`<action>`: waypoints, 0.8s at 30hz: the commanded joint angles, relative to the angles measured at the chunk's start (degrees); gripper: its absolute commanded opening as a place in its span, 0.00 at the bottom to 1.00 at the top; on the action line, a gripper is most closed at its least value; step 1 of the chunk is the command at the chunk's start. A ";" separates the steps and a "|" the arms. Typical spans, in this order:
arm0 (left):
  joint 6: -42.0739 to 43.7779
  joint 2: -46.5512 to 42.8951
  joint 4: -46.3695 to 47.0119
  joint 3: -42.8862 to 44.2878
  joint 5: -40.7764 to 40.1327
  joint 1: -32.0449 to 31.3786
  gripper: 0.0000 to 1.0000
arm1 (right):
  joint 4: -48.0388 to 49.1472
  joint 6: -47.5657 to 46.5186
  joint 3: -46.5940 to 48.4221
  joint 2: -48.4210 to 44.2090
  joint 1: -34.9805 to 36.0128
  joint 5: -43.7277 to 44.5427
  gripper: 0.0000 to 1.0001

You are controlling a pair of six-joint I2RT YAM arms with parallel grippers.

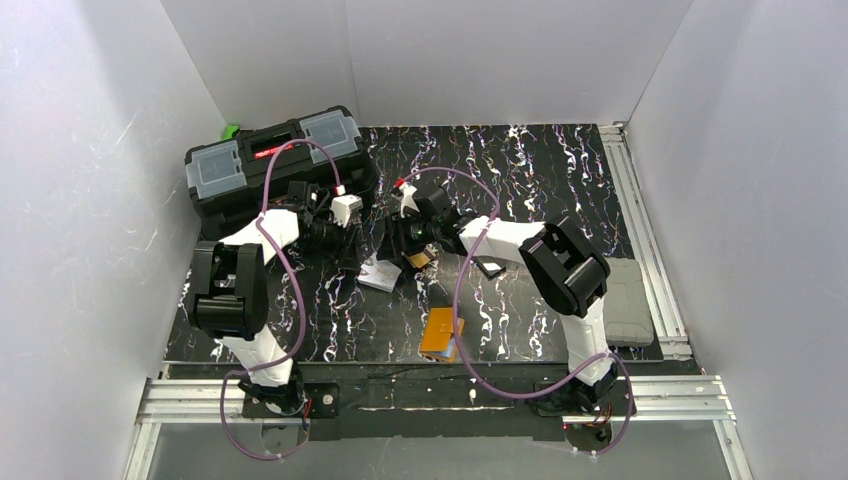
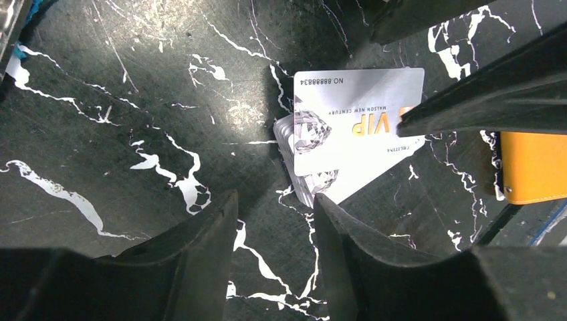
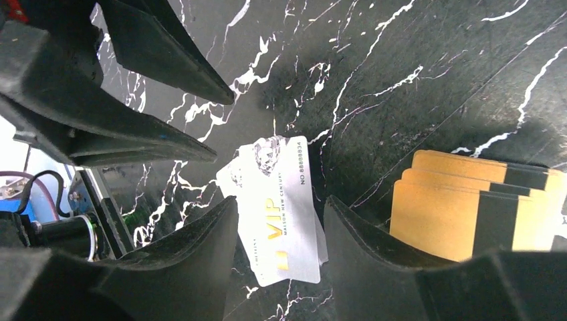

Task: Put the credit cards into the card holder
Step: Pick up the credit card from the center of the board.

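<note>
Nearest you, the card holder (image 1: pixel 441 334) lies by the front edge of the black, white-veined desk (image 1: pixel 560 170). Further in, your left tool (image 2: pixel 275 200) stands apart and empty. Your right tool (image 3: pixel 281 204) is apart too, over the white credit cards (image 2: pixel 348 114); the top one reads "VIP", "MAISON NEW CENTURY", "NO 88888834". Beside them lie orange striped cards (image 3: pixel 448 214). Beyond are a black toolbox (image 1: pixel 270 160) and white walls (image 1: pixel 450 60).
</note>
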 commanded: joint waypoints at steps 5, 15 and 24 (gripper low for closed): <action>2.09 -3.52 0.80 -2.46 -3.33 -2.90 0.48 | 0.37 0.06 4.26 3.36 -0.01 -3.37 0.54; 1.23 -3.48 1.45 -2.01 -4.04 -4.30 0.49 | 1.35 0.79 3.33 4.60 -0.01 -3.62 0.45; 1.45 -3.21 1.73 -2.04 -4.56 -4.92 0.48 | 1.84 1.23 2.97 5.83 -0.15 -3.53 0.41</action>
